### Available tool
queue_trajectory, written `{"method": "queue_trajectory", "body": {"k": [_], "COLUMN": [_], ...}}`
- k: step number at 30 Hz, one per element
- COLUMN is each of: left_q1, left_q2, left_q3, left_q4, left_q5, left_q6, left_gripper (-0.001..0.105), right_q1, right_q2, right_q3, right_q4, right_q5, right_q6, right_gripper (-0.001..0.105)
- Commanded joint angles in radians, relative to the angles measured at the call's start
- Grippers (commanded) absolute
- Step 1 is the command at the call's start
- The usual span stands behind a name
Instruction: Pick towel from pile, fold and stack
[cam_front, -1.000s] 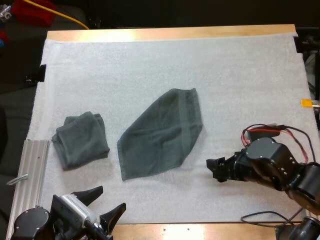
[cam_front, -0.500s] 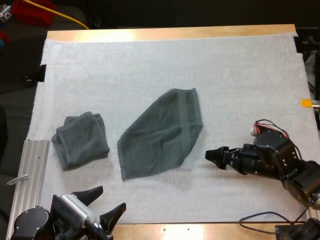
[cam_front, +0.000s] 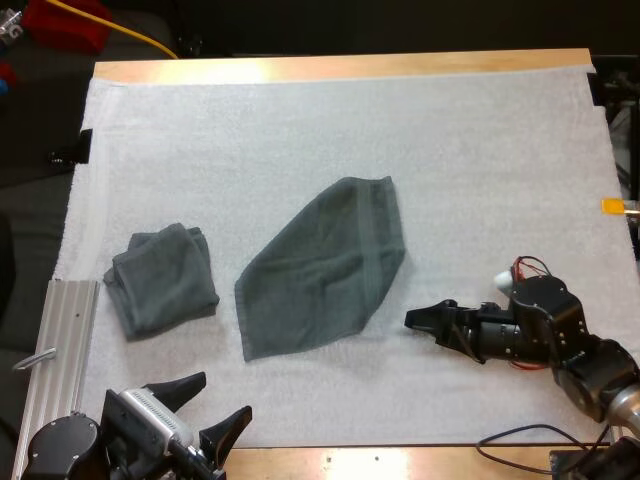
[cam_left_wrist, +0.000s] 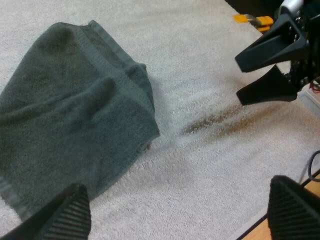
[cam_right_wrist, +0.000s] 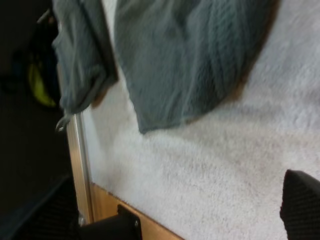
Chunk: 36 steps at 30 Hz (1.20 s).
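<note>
The larger towel (cam_front: 322, 268) is dark grey-green and lies flat, with two opposite corners folded under, near the middle of the white mat (cam_front: 300, 130), a little toward the mat's near side. Its long outline runs on a slant, from a near-left corner to a squared far-right end. A woven hem band runs along its right side, and soft ripples cross its surface (cam_left_wrist: 75, 115) (cam_right_wrist: 185, 55).

The smaller towel (cam_front: 162, 278), of the same colour, is a loosely folded, thick bundle with rumpled edges (cam_right_wrist: 80, 55). It sits close to the mat's left edge, apart from the larger towel, with bare mat between them.
</note>
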Motion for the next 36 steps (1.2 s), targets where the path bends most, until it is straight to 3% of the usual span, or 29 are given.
{"method": "queue_trajectory", "body": {"k": [1, 13, 24, 36], "left_q1": [-0.004, -0.004, -0.004, -0.004], "left_q2": [0.002, 0.002, 0.002, 0.002], "left_q3": [-0.006, -0.006, -0.006, -0.006], "left_q4": [-0.006, -0.006, -0.006, -0.006], "left_q5": [0.008, 0.008, 0.008, 0.008], "left_q6": [-0.008, -0.008, -0.008, -0.008], "left_gripper": [0.070, 0.070, 0.070, 0.070], "right_q1": [-0.004, -0.004, -0.004, -0.004], "right_q2": [0.011, 0.184, 0.382, 0.524], "right_q3": [-0.001, -0.001, -0.001, -0.026], "right_q4": [-0.024, -0.189, -0.438, -0.551], "right_q5": [-0.027, -0.039, -0.025, -0.018], "right_q6": [0.002, 0.021, 0.139, 0.170], "right_gripper": [0.079, 0.079, 0.079, 0.079]}}
